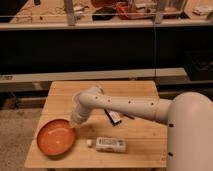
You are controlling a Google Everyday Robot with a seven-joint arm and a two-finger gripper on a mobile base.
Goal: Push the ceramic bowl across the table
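Note:
The ceramic bowl (pixel 55 138) is wide, shallow and orange-red, and sits at the front left of the light-wood table (pixel 145 132). My white arm reaches in from the right, bends at an elbow over the table's middle and slopes down to the left. The gripper (pixel 75 121) is at the bowl's right rim, low over the table. I cannot tell whether it touches the rim.
A small white bottle (pixel 110 145) lies on its side near the front edge, with a tiny white object (pixel 90 143) to its left. A dark object (pixel 115 118) lies under the arm. Dark shelving stands behind the table. The bowl is close to the left edge.

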